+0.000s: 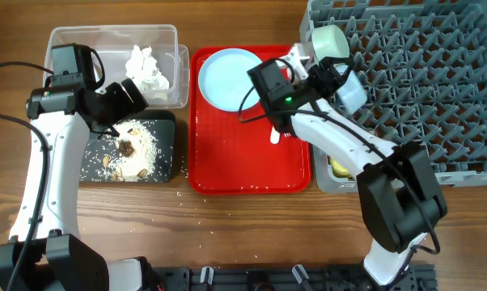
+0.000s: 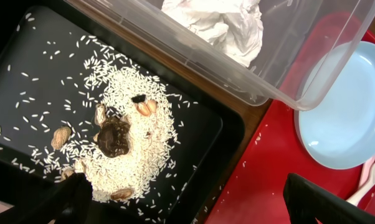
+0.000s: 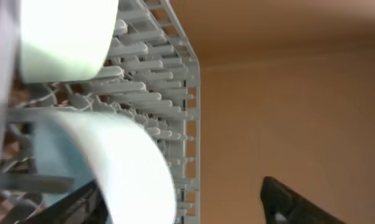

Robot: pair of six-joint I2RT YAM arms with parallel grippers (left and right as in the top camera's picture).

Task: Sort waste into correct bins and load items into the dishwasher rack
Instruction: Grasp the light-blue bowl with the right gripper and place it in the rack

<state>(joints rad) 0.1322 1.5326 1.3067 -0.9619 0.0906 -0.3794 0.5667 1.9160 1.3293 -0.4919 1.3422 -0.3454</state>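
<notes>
Looking down from overhead, I find my right hand (image 1: 340,81) stretched over the edge of the dishwasher rack (image 1: 438,81) nearest the red serving tray (image 1: 243,162). The light blue bowl (image 1: 351,90) is right at its fingers, and the pale green bowl (image 1: 330,40) stands among the pegs just beyond. The light blue plate (image 1: 227,77) lies on the red tray, near the white spoon (image 1: 276,135). My left hand (image 1: 129,97) hovers over the black tray (image 1: 94,166), which holds the rice scraps (image 1: 138,149). The crumpled napkin (image 1: 146,69) is in the clear box (image 1: 114,40).

From the left wrist, both fingers of the left hand (image 2: 181,196) show at the bottom corners, spread wide with nothing between them. Below lie the rice scraps (image 2: 137,124) heaped in the black tray (image 2: 25,56), the clear box (image 2: 237,68) and the plate (image 2: 343,118).

From the right wrist, the right hand (image 3: 181,190) has its fingers far apart, so I read it as open. The light blue bowl (image 3: 131,168) fills the lower left, close to one finger; I cannot tell if they touch. The pale green bowl (image 3: 63,37) sits above, with the rack (image 3: 169,81) behind.

I judge the bowl light, stiff and smooth, so likely slippery. I would pinch its rim, one finger inside and one outside. The plate lies flat, so its raised rim is the only hold.
</notes>
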